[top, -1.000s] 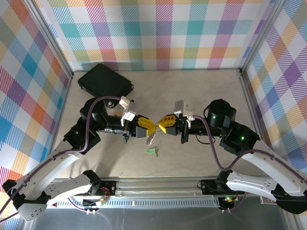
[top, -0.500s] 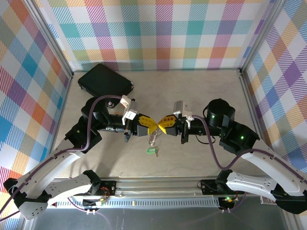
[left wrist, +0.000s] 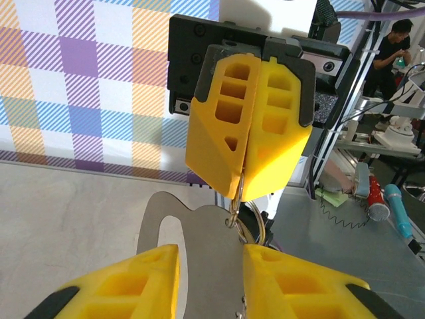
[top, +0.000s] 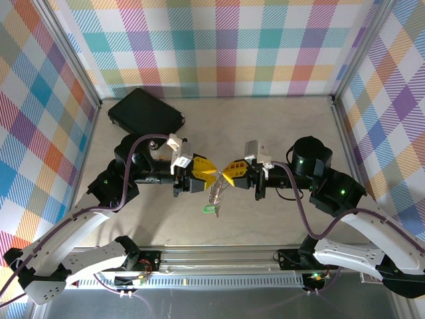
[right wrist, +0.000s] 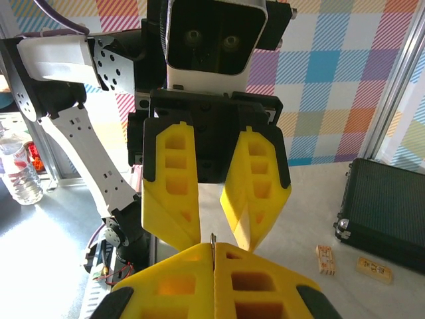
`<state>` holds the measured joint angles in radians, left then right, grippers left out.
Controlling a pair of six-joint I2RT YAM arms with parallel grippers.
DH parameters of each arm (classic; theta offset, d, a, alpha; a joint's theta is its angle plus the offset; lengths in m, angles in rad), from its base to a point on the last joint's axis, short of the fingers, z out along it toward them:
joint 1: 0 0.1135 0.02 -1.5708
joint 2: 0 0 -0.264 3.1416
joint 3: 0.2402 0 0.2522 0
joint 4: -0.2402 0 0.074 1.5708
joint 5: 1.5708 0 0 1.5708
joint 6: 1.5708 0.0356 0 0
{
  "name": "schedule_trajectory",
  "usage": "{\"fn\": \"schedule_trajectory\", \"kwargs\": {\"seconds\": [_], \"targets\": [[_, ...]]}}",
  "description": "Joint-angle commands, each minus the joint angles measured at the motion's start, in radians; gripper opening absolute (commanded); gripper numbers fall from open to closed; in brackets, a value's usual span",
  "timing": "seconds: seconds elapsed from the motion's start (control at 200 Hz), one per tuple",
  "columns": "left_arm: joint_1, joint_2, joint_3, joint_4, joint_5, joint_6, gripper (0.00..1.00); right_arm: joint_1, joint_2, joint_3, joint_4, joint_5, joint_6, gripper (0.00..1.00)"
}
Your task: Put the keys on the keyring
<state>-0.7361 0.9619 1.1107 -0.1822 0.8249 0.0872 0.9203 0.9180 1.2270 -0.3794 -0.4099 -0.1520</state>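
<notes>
checked walls stand round the pale desk [top: 279,133]. up above it, the right pincer [top: 230,176] is shut tight on the ring [left wrist: 236,199]. the key [left wrist: 206,266] hangs from the ring. its long side points down, into the gap of the left pincer [top: 210,174]. that one's jaws stand a bit apart and grip nothing. the left arm is nearer the key.

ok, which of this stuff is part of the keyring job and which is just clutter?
Job: keyring, silver key, loose green piece (probably another key).
Lying about: black case, two small tan blocks beside it.
</notes>
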Motion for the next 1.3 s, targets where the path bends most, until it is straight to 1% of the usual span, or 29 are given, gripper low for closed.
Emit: {"fn": "schedule_trajectory", "kwargs": {"seconds": [0.0,0.165,0.425,0.64,0.69,0.825,0.875,1.085,1.175,1.22,1.295], "targets": [[0.01,0.008,0.026,0.027,0.007,0.012,0.3,0.003,-0.001,0.029,0.013,-0.016,-0.026,0.0],[0.01,0.01,0.027,0.053,0.026,-0.004,0.29,0.003,0.003,0.031,0.014,-0.009,-0.023,0.0],[0.01,0.02,0.021,0.104,0.039,-0.03,0.22,0.003,0.021,0.036,0.007,-0.016,-0.031,0.0],[0.01,0.036,0.026,0.108,0.042,-0.03,0.18,0.003,0.02,0.039,0.009,-0.02,-0.032,0.0],[0.01,0.039,0.024,0.105,0.039,-0.026,0.16,0.003,0.022,0.039,0.01,-0.023,-0.032,0.0],[0.01,0.038,0.022,0.11,0.034,-0.024,0.06,0.003,0.03,0.041,0.007,-0.033,-0.033,0.0],[0.01,0.035,0.021,0.113,0.032,-0.023,0.0,0.003,0.034,0.045,0.001,-0.033,-0.037,0.0],[0.01,0.023,0.018,0.115,-0.001,-0.013,0.0,0.003,0.034,0.057,-0.034,-0.011,-0.043,0.0],[0.01,0.018,0.018,0.096,-0.027,0.011,0.0,0.003,0.03,0.064,-0.058,0.005,-0.044,0.08],[0.01,0.015,0.017,0.086,-0.037,0.024,0.0,0.004,0.03,0.068,-0.072,0.023,-0.041,0.17],[0.01,0.012,0.017,0.069,-0.046,0.041,0.0,0.003,0.024,0.074,-0.096,0.052,-0.037,0.28]]}}
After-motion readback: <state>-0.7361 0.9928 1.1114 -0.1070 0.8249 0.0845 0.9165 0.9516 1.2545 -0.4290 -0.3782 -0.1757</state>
